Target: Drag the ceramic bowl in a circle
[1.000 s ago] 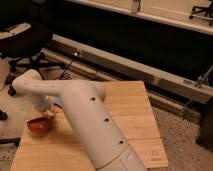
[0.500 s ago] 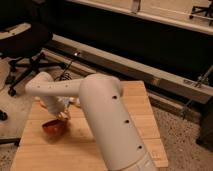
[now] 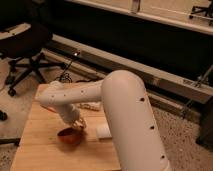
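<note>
The bowl (image 3: 69, 136) sits upright on the bench (image 3: 35, 145), toward 7 o'clock from the middle of the wooden top. It is glossy orange-red at the rim and darker inside.

The hand (image 3: 76, 123) comes down at the bowl's 1 o'clock edge and appears to touch the rim there. I cannot tell whether it reaches inside the bowl or only presses on the edge. Nor can I tell how far the hand is open or whether it has any hold on the bowl; it shows only as a pale, brownish clump at the end of the wrist.

The arm (image 3: 125, 110) is white and thick. It rises from 5 o'clock of the view and bends at a big elbow near the middle. From there it runs toward 9 o'clock over the bench to a rounded joint, then turns down toward 5 o'clock to the hand.

A small white block (image 3: 102, 131) lies on the bench at 3 o'clock from the bowl, near it but apart, close against the arm's outline. A second white object (image 3: 91, 106) lies at 1 o'clock from the bowl, just under the forearm; I cannot tell what it is.

Off the bench, a black chair (image 3: 25, 47) stands at 10 o'clock of the view. The floor (image 3: 185, 135) is speckled. A pale ledge (image 3: 150, 75) runs behind the bench from 10 o'clock toward 3 o'clock, below a dark wall.
</note>
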`<state>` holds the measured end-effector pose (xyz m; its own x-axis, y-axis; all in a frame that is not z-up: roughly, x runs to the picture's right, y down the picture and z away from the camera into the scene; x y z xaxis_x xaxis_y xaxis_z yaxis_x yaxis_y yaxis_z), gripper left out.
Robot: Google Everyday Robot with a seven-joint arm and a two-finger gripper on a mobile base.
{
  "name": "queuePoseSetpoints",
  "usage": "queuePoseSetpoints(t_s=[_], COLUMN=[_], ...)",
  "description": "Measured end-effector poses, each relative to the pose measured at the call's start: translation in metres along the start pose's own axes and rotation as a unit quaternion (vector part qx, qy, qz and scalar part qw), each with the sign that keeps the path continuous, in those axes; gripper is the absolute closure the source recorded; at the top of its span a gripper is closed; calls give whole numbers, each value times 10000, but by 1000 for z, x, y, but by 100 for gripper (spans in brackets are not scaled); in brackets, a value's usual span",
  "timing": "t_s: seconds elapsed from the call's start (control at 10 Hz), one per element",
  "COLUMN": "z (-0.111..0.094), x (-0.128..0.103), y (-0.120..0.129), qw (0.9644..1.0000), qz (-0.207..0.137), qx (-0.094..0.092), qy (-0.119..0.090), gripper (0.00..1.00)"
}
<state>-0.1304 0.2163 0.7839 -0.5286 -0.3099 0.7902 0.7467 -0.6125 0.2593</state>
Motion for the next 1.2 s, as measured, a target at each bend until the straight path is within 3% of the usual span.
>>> queuePoseSetpoints(t_s=[0.2,0.4,0.8,1.0,1.2], z=[7,11,7,-7,-34], x=[-23,-44,-76,-79,-63], y=[-21,-57,-140,-185,-227], qw=[9991,9947,9752,9658,9614], qz=[-405,-989,-2178,-2575,-2735], qx=[-102,-223,-382,-300,-124], qy=[-107,-166,-132,4,287], gripper=[100,100,100,100,100])
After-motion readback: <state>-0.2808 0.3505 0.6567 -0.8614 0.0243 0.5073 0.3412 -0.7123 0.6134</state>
